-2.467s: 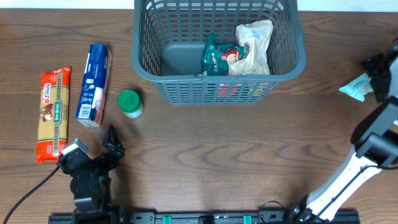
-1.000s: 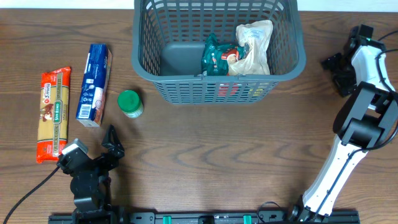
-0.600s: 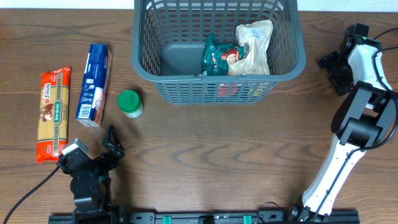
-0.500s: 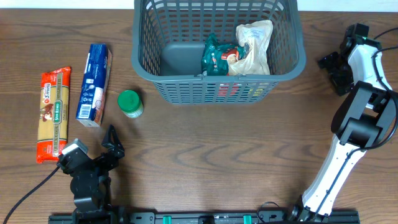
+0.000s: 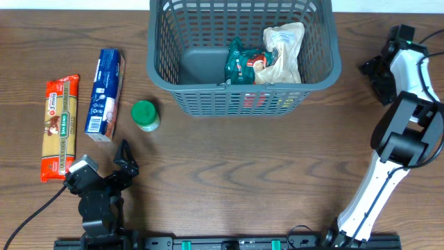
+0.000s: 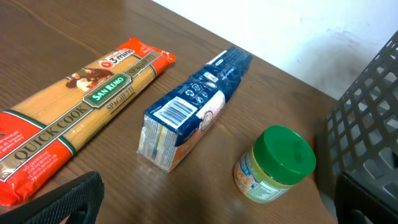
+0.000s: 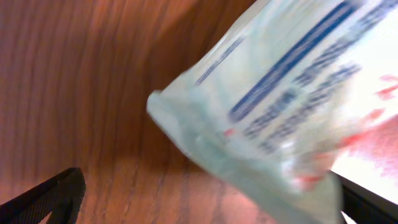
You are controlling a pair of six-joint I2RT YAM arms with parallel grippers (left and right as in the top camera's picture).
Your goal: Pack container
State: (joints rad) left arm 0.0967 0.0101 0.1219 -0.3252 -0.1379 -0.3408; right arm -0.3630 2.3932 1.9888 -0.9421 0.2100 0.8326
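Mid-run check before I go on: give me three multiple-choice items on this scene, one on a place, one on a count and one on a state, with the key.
1. Where does the green-lidded jar stand?
A. on the table beside the blue packet, outside the basket
B. inside the basket
C. on top of the blue packet

2. How many groceries lie on the table left of the basket?
A. one
B. three
C. five

3. How is the left gripper?
A. shut on the jar
B. shut on the blue packet
C. open, holding nothing

Key: 1 A, the jar sits on bare wood next to the packet. 2 B, they are the spaghetti pack, the blue packet and the jar. 3 C, its fingers stand wide apart with nothing between them.
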